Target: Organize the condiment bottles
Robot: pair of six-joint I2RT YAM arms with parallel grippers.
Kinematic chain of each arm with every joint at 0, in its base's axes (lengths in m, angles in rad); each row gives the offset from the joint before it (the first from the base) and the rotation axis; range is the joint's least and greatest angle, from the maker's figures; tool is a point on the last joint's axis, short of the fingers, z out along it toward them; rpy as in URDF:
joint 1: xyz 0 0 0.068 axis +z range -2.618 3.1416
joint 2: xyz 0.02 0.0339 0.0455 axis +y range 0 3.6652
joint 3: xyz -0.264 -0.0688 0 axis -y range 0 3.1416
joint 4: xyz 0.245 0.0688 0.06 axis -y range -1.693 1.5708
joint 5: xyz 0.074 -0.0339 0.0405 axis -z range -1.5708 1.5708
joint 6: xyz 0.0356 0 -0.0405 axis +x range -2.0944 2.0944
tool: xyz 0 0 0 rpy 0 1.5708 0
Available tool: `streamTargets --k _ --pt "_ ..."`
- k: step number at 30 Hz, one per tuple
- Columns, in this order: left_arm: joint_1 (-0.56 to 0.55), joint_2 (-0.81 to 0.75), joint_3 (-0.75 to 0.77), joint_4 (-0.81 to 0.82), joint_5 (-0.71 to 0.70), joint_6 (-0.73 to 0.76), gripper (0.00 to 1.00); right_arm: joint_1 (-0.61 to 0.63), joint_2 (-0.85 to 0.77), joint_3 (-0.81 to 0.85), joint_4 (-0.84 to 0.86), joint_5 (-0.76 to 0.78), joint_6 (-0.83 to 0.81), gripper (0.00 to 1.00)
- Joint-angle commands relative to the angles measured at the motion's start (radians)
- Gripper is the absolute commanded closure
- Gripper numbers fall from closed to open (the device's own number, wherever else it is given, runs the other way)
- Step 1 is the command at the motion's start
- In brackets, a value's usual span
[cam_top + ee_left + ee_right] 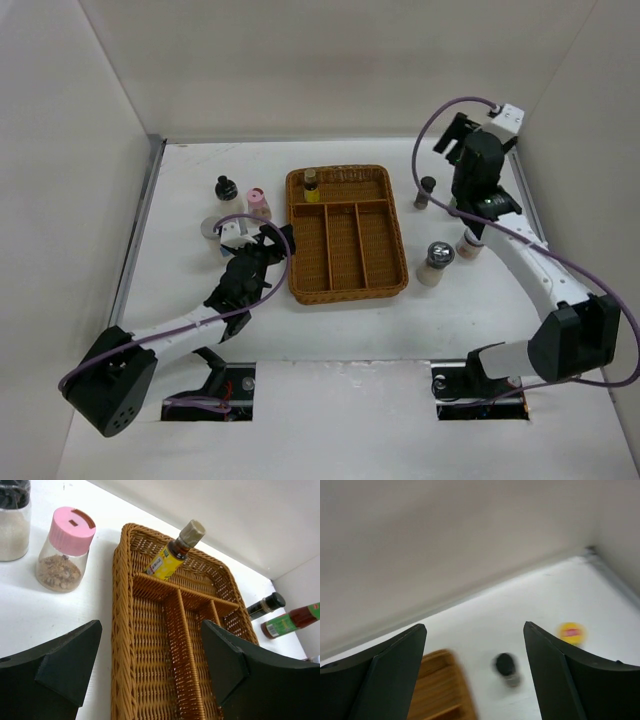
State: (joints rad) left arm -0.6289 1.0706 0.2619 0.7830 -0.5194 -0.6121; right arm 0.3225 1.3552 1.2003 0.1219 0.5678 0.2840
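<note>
— So, where do the bottles stand?
— One yellow-labelled bottle [311,187] is already in the wicker tray [346,295], at the left end of its far crosswise compartment. Left of the tray stand a black-capped jar [227,190], a pink-capped jar [258,203] and a silver-capped jar [211,228]. Right of it are a dark pepper bottle [426,192], a silver-topped jar [437,262] and a half-hidden bottle [468,247] (the right arm covers most of it).
— And the grippers?
— The left gripper [268,242] sits low, just beside the tray's left rim, jaws spread wide on nothing. The right gripper [455,135] hangs raised beyond the tray's far right corner, likewise wide and empty. Its own camera view is blurred.
</note>
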Motion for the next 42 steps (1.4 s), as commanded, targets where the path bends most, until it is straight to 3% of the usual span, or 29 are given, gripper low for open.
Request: streamTargets --k 1,5,16,20,25,30,42 --pt "-0.005 0.009 0.01 0.056 0.009 -0.012 0.2 -0.085 0.044 -0.013 -0.117 0.096 -0.017 0.15" --pt "-0.008 0.002 0.008 0.056 0.012 -0.012 0.2 -0.179 0.114 -0.044 -0.096 0.087 -0.011 0.14" --pt "-0.007 0.02 0.013 0.056 0.012 -0.014 0.2 -0.225 0.246 0.021 -0.091 0.049 -0.045 0.17" --pt "-0.005 0.029 0.014 0.056 0.012 -0.014 0.2 -0.236 0.283 0.025 -0.073 0.027 -0.046 0.28" --pt "-0.001 0.038 0.014 0.061 0.012 -0.014 0.2 -0.236 0.297 0.028 -0.025 0.02 -0.065 0.54" --pt "-0.001 0.048 0.017 0.061 0.012 -0.014 0.2 -0.216 0.249 0.005 0.114 0.131 -0.17 0.73" --pt "-0.001 0.063 0.019 0.073 0.012 -0.014 0.2 -0.109 0.029 0.06 0.16 0.159 -0.287 0.76"
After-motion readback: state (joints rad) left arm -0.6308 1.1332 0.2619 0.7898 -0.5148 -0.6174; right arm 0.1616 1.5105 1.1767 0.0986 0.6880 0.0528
